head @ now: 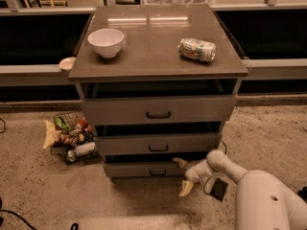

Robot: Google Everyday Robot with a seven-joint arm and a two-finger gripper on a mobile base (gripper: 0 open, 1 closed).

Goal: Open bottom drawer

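The bottom drawer (144, 169) is the lowest and slimmest of three grey-brown fronts, with a small black bar handle (158, 172). It stands slightly out, with a dark gap above it. My gripper (183, 176) is at the drawer's right end, just right of the handle. Its two tan fingers (185, 189) are spread apart, one up by the drawer's top edge and one down near the floor. It holds nothing. The white arm (225, 166) reaches in from the lower right.
The middle drawer (158, 143) and top drawer (158, 110) sit above. On the cabinet top are a white bowl (106, 42) and a can lying on its side (197, 49). A wire basket of snacks (69, 138) stands on the floor at left. A small dark object (220, 189) lies by the arm.
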